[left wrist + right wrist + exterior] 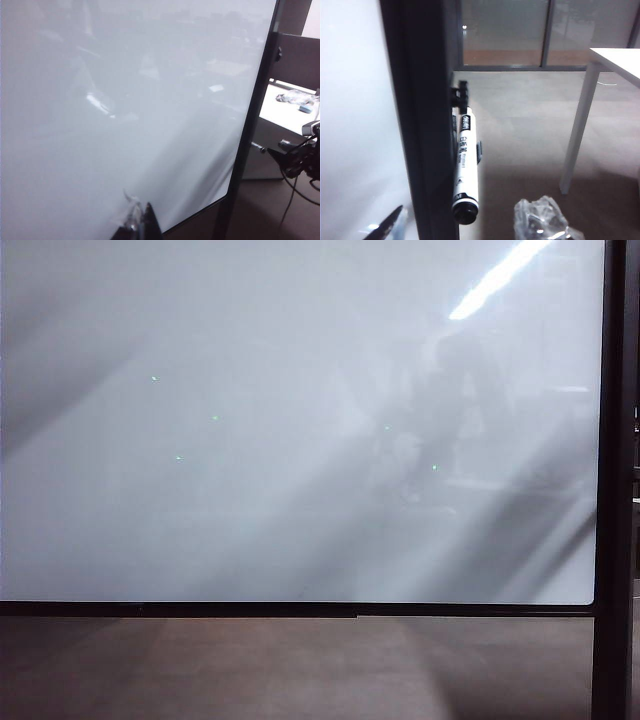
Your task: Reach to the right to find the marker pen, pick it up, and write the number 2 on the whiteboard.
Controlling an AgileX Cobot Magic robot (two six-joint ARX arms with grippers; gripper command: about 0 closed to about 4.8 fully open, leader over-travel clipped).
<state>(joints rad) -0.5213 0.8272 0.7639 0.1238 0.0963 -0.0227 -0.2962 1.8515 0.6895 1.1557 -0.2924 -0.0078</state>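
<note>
Right pincer spread beneath clipped marker pen.

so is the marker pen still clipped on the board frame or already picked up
Not picked up: the marker pen hangs in its clip on the whiteboard frame; the right gripper sits open beside it, the left gripper elsewhere.

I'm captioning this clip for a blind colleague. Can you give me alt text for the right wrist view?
A white marker pen hangs clipped to the outer side of the whiteboard's black frame, dark cap end nearest the camera. The right gripper's open jaws show at the edge, not touching it. Behind are a grey floor and a white table.
</note>
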